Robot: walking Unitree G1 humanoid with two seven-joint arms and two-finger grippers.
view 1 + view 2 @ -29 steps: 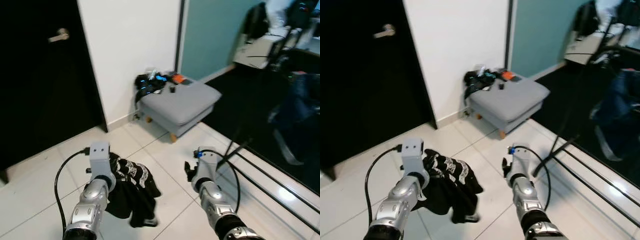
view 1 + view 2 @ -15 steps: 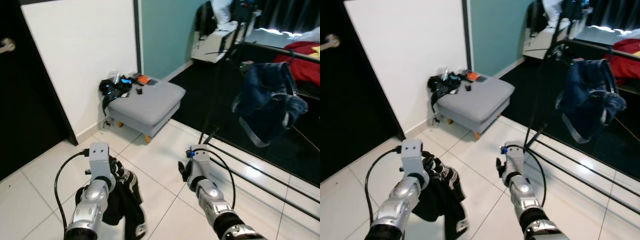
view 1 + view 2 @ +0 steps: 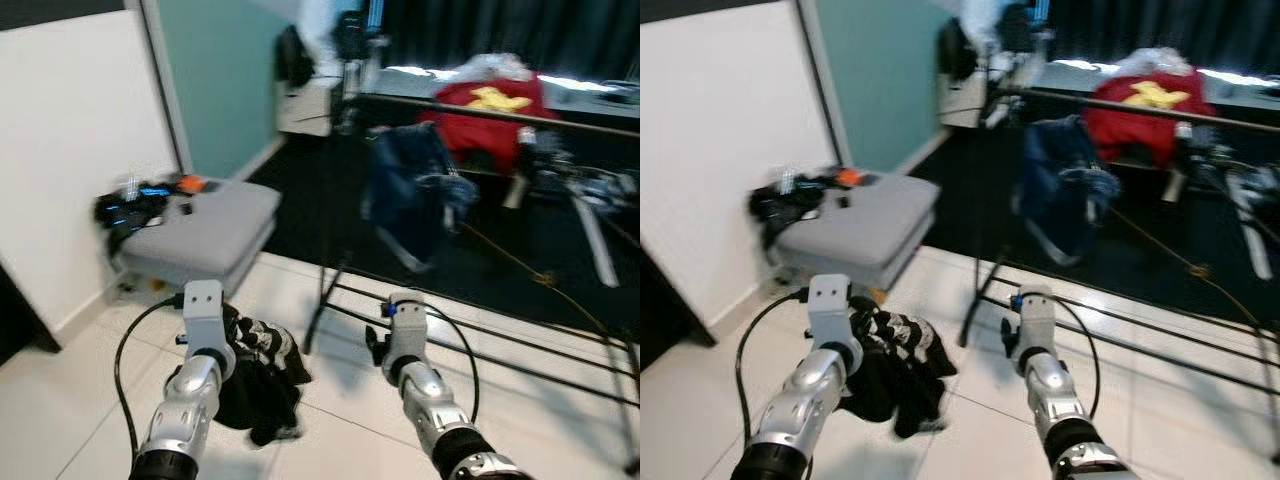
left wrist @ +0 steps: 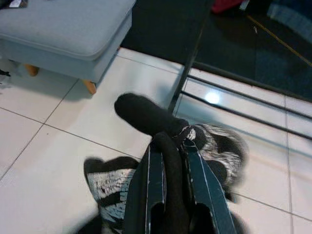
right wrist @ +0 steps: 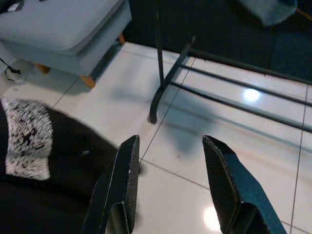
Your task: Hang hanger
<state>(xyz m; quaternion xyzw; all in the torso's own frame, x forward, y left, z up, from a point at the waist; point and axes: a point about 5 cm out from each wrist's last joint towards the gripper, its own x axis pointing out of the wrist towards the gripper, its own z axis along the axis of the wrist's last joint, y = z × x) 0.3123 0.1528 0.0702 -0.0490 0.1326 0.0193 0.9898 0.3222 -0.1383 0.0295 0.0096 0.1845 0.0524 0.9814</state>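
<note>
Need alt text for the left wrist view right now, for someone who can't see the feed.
The left gripper is shut on a black and white patterned garment, which bunches up between its two black fingers. Beyond lie white floor tiles, a grey ottoman on wooden feet, and the black base rails of a clothes rack.

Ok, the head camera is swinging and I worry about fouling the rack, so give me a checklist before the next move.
1. Left gripper shut on black-and-white garment: ok.
2. Right gripper open and empty: ok.
3. Hanger visible in the garment: cannot tell.
4. Rack rail in view ahead: ok.
5. Free rail space between the denim garment and red garment: cannot tell, blurred.
6. Rack base bars clear of both grippers: ok.
</note>
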